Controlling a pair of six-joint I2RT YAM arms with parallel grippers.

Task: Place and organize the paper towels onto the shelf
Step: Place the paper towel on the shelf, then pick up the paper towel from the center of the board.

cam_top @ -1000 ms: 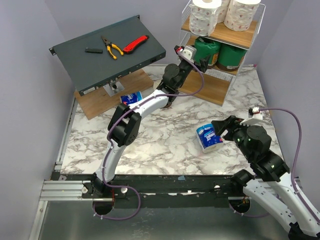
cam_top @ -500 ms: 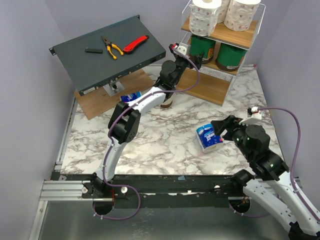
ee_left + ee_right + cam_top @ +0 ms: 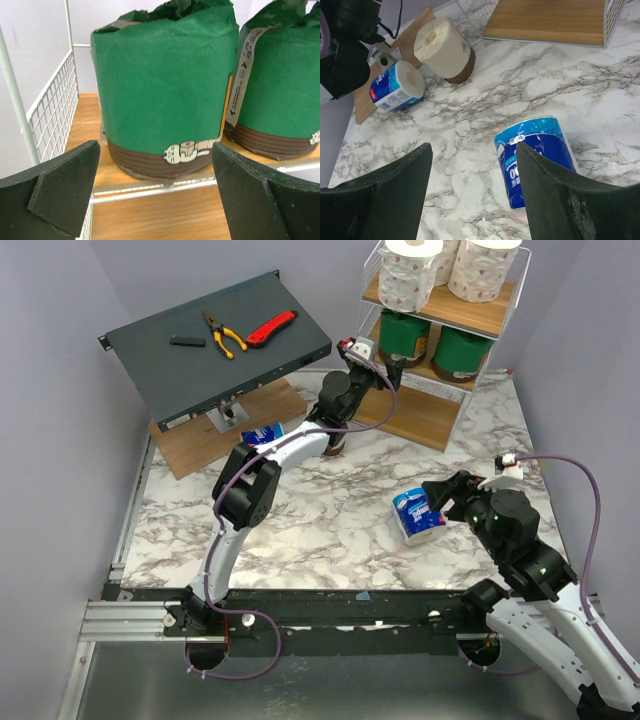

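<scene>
The shelf [image 3: 425,310] stands at the back right. White pink-printed rolls [image 3: 412,272] fill its top tier. Two green-wrapped rolls [image 3: 408,338] stand on the middle tier; in the left wrist view the nearer one [image 3: 165,90] stands beside the second [image 3: 280,85]. My left gripper [image 3: 388,364] is open and empty just in front of the nearer green roll, its fingers [image 3: 65,190] clear of it. My right gripper [image 3: 443,502] is open over the table, beside a blue-and-white pack [image 3: 540,155] lying on its side. A cream roll [image 3: 442,47] and a second blue pack [image 3: 395,85] lie further left.
A slanted dark grey metal box [image 3: 220,345] at the back left carries pliers [image 3: 225,335] and a red knife [image 3: 270,330]. It rests on a flat wooden board [image 3: 200,445]. The shelf's bottom board [image 3: 545,20] shows bare wood. Grey walls close in both sides.
My left gripper has moved down a little in front of the nearer green roll, which stays on the middle tier. The right arm and the blue pack have not moved.
</scene>
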